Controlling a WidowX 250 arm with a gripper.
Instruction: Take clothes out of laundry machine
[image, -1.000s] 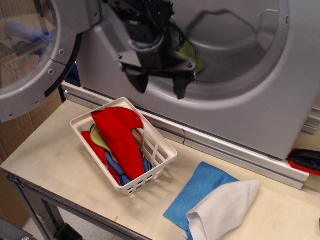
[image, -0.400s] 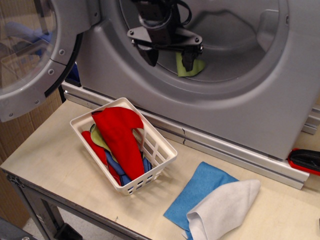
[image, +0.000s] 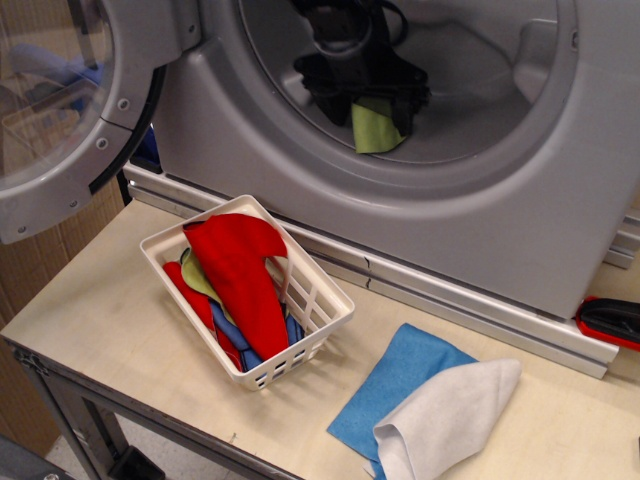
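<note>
The silver-grey laundry machine (image: 480, 225) stands at the back of the table with its round door (image: 60, 110) swung open to the left. The lime-green cloth (image: 376, 128) lies limp on the drum floor just inside the opening. My black gripper (image: 368, 104) is inside the drum, right above the cloth. Its fingers are spread, one on each side of the cloth's upper edge, and its jaws are open. The gripper body hides the top part of the cloth.
A white slotted basket (image: 333, 296) on the table holds a red cloth (image: 240, 268) and other cloths. A blue cloth (image: 398, 385) and a white cloth (image: 445, 415) lie at the front right. A red-and-black object (image: 610, 320) sits at the right edge.
The gripper has moved from in front of the machine's rim up and deeper into the drum, and now sits down over the green cloth with its fingers around it.
</note>
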